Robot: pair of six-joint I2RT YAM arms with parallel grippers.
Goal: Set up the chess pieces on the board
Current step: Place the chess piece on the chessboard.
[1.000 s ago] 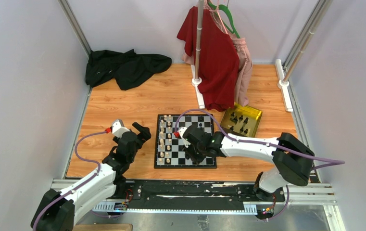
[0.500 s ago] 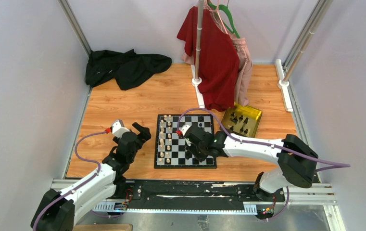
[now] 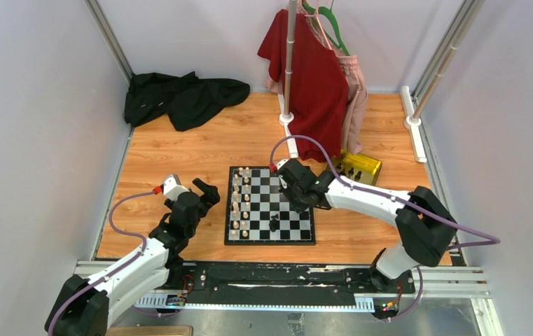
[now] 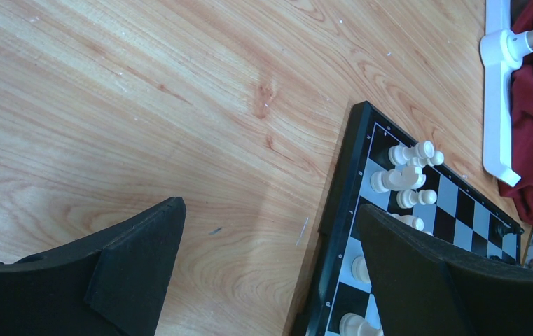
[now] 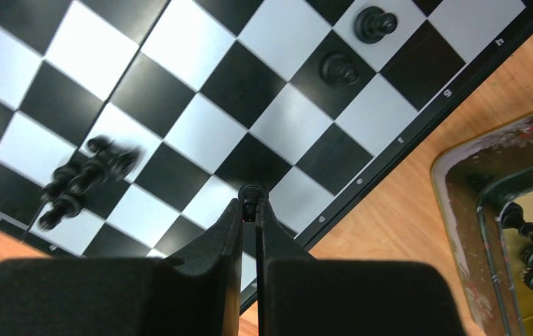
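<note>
Free board (image 3: 263, 204) centre; white pieces (image 3: 237, 207) leftward

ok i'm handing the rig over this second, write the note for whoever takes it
Left gripper: open, empty, over bare table left of the board.
Right gripper: shut on one black piece, above the board near its tray-side edge.
Done: white pieces stand in two columns on the board's left side; two black pieces stand by the right edge.
Left: set down the held piece, sort the black cluster near the front, then bring over the pieces in the gold tray.
</note>
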